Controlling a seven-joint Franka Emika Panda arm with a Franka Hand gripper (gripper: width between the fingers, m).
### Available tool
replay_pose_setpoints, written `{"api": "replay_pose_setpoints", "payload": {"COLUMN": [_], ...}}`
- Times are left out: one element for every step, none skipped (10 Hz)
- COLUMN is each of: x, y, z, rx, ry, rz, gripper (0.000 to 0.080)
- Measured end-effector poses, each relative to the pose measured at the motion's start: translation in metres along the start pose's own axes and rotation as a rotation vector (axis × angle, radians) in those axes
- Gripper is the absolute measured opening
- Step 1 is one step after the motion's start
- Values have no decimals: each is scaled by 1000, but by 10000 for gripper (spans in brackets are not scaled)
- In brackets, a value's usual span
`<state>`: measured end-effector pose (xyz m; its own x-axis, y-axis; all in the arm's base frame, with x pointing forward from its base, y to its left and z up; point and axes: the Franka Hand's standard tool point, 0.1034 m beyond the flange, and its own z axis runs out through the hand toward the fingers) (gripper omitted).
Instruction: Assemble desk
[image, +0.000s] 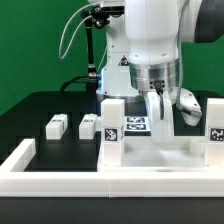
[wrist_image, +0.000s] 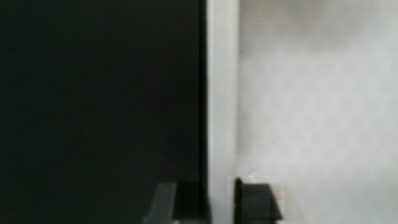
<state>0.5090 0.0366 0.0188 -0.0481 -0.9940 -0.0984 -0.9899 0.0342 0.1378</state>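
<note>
The white desk top (image: 160, 152) lies flat on the black table, in front of the arm. Two white leg blocks with tags stand upright at its corners, one on the exterior view's left (image: 112, 125) and one on the right (image: 215, 122). Two more leg blocks (image: 57, 125) (image: 88, 125) lie loose on the table to the left. My gripper (image: 157, 112) points straight down at the top's far side. In the wrist view my gripper (wrist_image: 217, 206) has one finger on each side of the top's thin white rim (wrist_image: 222, 100) and looks shut on it.
A long white bar runs along the front of the table, with a side bar running back flat on the table at its left. The robot's base and cables stand behind the desk top. Black table shows beside the rim in the wrist view (wrist_image: 98, 100).
</note>
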Motion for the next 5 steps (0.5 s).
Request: {"api": "replay_pose_setpoints", "payload": {"x": [0,2,13,23,33], "y": [0,0,2,7,11], "z": [0,-1,-3,-1,-1], "rx": [0,1,0,-1,-7], "ry": [0,0,-3,-3,-9], "rz": [0,-43,-181,-231,-330], "gripper": [62,62,62,62,62]}}
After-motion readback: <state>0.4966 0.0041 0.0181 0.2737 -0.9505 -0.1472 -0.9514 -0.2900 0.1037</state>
